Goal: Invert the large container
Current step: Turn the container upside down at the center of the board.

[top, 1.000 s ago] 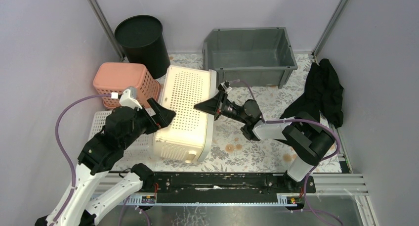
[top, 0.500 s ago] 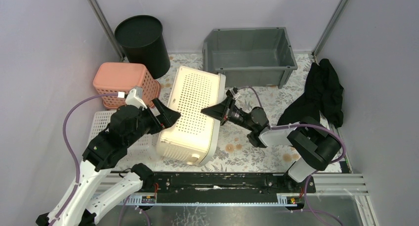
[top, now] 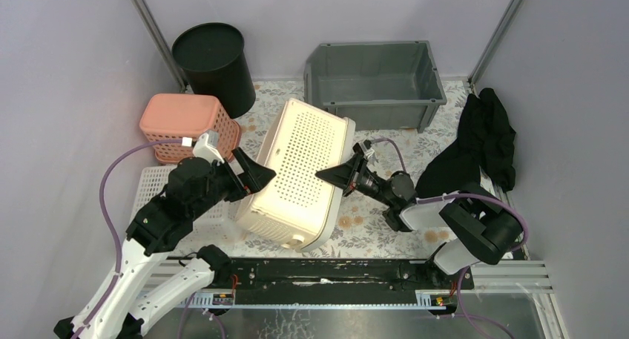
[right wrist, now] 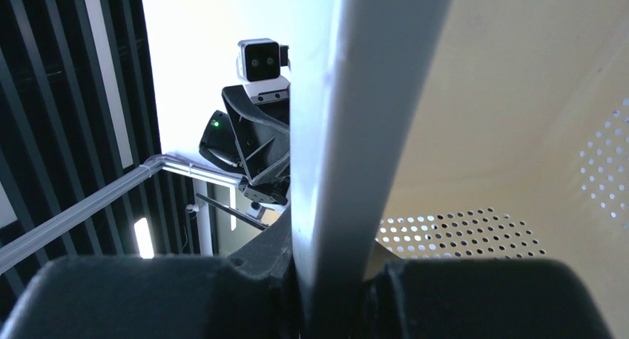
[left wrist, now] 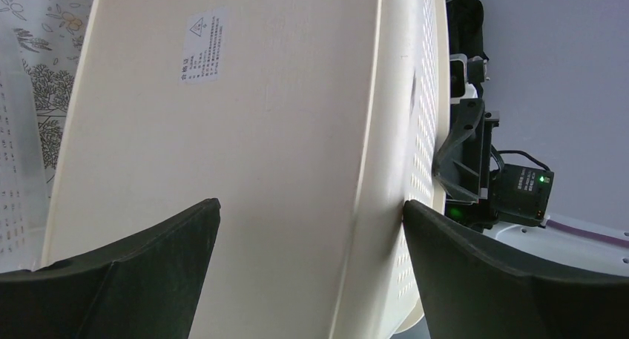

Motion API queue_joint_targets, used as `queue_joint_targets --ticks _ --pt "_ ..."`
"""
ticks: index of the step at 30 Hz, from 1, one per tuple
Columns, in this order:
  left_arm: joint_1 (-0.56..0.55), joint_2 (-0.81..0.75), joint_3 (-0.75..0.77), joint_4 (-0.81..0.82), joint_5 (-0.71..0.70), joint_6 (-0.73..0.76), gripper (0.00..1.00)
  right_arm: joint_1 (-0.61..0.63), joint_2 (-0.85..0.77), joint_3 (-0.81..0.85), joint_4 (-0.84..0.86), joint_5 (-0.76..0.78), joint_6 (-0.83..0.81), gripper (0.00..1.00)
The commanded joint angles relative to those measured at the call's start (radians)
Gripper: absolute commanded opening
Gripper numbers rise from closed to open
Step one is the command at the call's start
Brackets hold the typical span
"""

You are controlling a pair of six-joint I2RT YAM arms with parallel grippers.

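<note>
Container [top: 300, 168] tipped, mouth facing right, rim pinched tight in right claw [top: 327, 176], bottom just beside wide-open, empty left claw [top: 257, 176].

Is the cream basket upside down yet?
Not yet: the cream basket is tilted on its side, perforated wall facing up, right claw pinching its rim.

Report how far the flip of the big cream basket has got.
Done: the cream basket is tipped onto its side. In hand: the right gripper pinches its rim; the left gripper, open, faces its labelled base. Left: rolling it over until the opening faces the table.
</note>
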Motion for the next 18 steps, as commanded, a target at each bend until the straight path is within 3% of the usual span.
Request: queue_joint_targets --ticks 1,18 --pt "-0.002 0.005 -0.015 0.041 0.007 -0.001 1.00 -0.016 -0.035 -0.039 0.096 -0.029 -0.046 0.23" --pt "-0.001 0.019 -0.039 0.101 0.065 -0.021 1.00 -0.054 -0.058 -0.114 0.094 -0.053 -0.037 0.21"
